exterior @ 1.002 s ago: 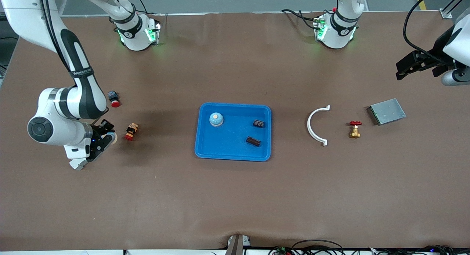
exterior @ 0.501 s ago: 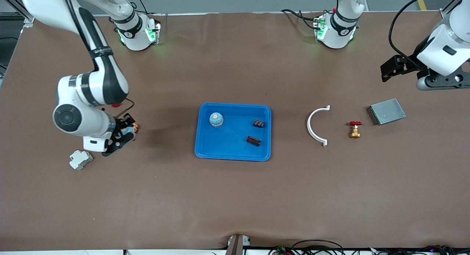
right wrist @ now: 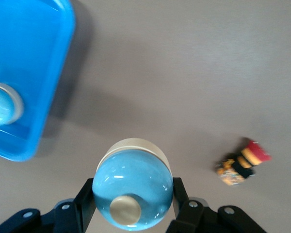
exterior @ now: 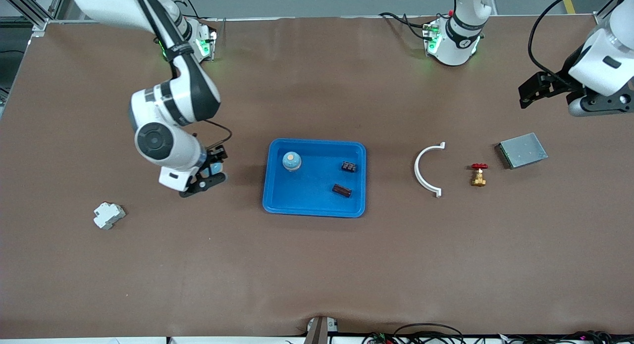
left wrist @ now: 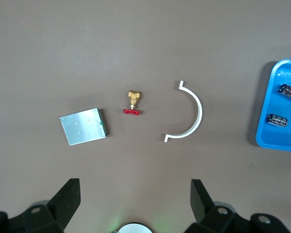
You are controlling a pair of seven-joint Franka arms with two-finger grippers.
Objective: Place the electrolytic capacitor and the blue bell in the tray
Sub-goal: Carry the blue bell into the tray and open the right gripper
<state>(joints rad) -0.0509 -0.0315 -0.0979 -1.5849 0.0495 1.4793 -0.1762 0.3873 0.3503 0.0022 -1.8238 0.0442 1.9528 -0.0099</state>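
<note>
My right gripper is shut on a blue bell with a cream base, its fingers against both sides. It hangs over the bare table just beside the blue tray, at the tray's edge toward the right arm's end. A second blue bell stands in the tray, where it shows as a bell by the rim. Two dark electrolytic capacitors lie in the tray too. My left gripper waits open over the table at the left arm's end.
A white half-ring, a brass valve with a red handle and a grey metal box lie toward the left arm's end. A white breaker lies toward the right arm's end. A red-and-yellow push button shows near the held bell.
The right arm has carried the blue bell from the right arm's end of the table to just beside the tray, uncovering the white breaker. The left arm shifted a little.
</note>
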